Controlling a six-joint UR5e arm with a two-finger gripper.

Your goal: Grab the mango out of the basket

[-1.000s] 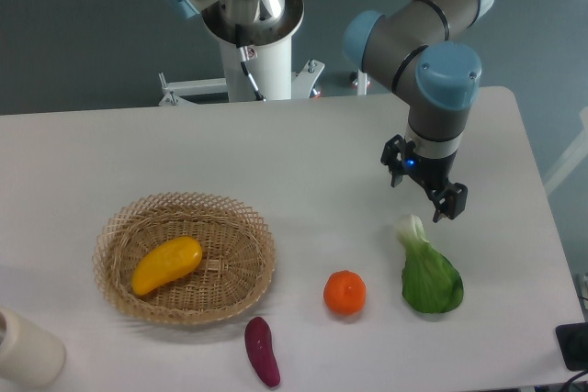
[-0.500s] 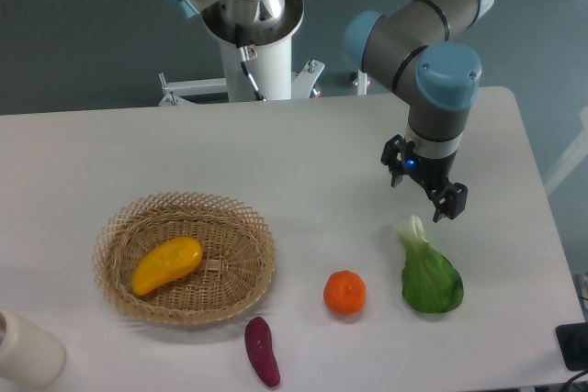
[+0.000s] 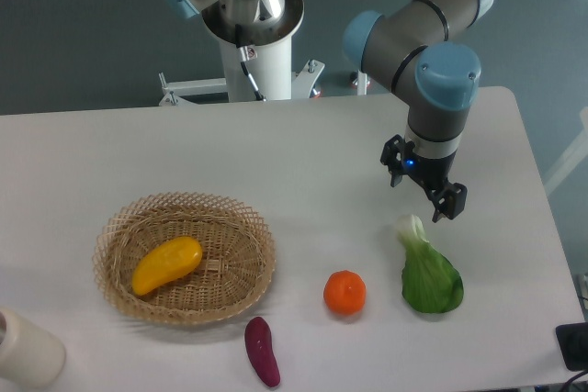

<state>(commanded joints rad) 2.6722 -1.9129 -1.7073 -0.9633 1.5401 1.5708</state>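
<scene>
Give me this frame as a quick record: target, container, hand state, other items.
target: mango, lying inside the basket, untouched
container: wicker basket, left part of the table
hand: open, empty, above the right side of the table, far from the basket
nearest to hand: bok choy, just below it in the view
other items: orange, purple eggplant, white cylinder at the bottom left corner

Woven straw, glossy produce and a matt white surface (image 3: 276, 153).

The basket (image 3: 119, 296), well apart to the left of the black, matt-looking fingers (image 3: 452, 201), is woven of rough tan straw; the mango (image 3: 166, 263) in it is seen as smooth and glossy. Just below the fingers, the leafy green vegetable (image 3: 429, 274) looks smooth and plastic-like.
</scene>
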